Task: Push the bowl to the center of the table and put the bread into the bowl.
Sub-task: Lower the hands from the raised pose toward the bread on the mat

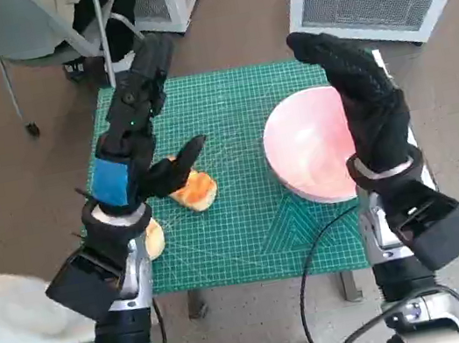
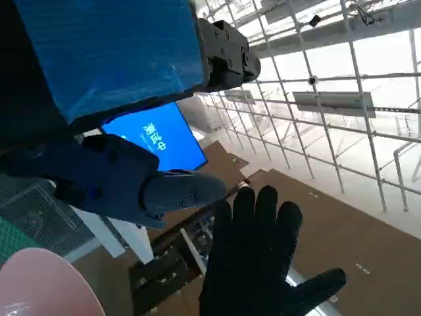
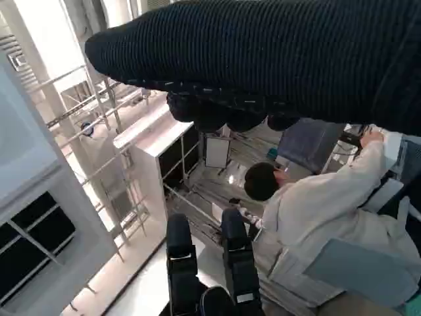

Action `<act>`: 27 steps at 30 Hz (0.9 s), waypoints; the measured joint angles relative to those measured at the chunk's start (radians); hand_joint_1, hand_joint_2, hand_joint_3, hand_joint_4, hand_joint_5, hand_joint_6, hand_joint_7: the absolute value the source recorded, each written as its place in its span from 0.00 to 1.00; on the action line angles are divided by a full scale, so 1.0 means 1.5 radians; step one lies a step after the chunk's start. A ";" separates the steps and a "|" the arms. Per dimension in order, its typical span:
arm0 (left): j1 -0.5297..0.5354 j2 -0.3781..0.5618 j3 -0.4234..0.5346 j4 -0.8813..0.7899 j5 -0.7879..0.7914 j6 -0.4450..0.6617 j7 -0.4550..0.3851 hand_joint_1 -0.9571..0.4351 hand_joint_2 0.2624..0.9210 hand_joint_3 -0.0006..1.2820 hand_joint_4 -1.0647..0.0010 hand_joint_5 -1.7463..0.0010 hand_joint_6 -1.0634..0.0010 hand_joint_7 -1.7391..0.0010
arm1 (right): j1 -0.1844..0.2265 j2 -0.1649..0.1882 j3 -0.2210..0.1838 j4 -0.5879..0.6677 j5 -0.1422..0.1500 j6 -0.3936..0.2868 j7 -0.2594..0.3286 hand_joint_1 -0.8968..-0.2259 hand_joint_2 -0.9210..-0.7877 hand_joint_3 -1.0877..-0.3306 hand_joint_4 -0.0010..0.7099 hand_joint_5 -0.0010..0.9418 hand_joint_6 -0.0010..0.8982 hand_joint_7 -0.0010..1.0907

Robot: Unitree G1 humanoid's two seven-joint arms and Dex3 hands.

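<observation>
A: Which surfaces are showing as matt?
B: The green cutting mat (image 1: 254, 211) with its printed grid, and the ribbed knit glove on the right hand (image 1: 366, 103).
A: And glossy?
B: The pink bowl (image 1: 306, 153) is looking smooth plastic; the left hand (image 1: 134, 157) is wearing shiny blue tape.

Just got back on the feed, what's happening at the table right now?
The robot has both hands raised over the green mat. The pink bowl sits toward the table's right side, with the gloved right hand open above its right edge; I can't tell whether it touches. A piece of bread lies on the mat left of the bowl, beside the thumb of the left hand, which is open and holds nothing. A second piece of bread lies by the left forearm. No bread is in the bowl yet.
</observation>
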 measured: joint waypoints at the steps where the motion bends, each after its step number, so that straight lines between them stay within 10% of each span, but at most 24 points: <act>1: 0.000 0.000 0.000 0.000 0.000 0.000 -0.001 0.40 1.00 0.31 0.79 1.00 0.75 0.97 | 0.000 0.000 0.000 0.000 0.000 0.000 0.000 0.47 0.00 0.34 0.44 0.11 0.00 0.67; 27: -0.002 0.003 0.000 0.016 0.001 0.000 -0.008 0.41 1.00 0.31 0.79 1.00 0.75 0.97 | -0.003 0.000 -0.003 0.016 -0.004 -0.008 0.000 0.47 0.00 0.33 0.44 0.10 0.00 0.67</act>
